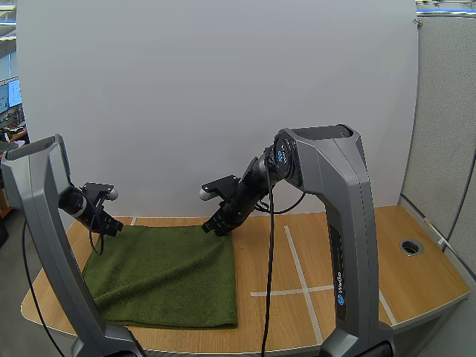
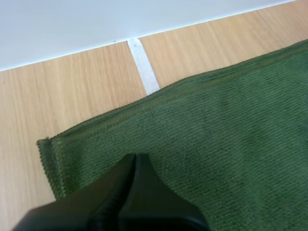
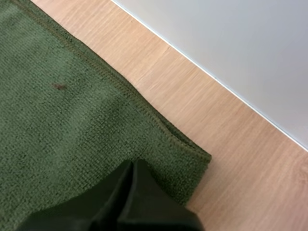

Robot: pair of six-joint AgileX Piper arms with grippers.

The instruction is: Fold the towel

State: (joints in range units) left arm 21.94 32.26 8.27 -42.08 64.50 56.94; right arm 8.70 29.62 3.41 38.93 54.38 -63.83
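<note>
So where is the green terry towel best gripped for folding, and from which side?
Probably at its two far corners, from above. The green terry towel lies flat on the wooden table, so only its hemmed edges give the fingers something to pinch. The left gripper and right gripper, both shut, sit over those corners.

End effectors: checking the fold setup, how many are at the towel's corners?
2. The left end effector is at the towel's far left corner; the right end effector at its far right corner.

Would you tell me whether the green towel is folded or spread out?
Spread out, it seems: the towel lies flat on the table, with a hemmed edge showing at its far corner.
</note>
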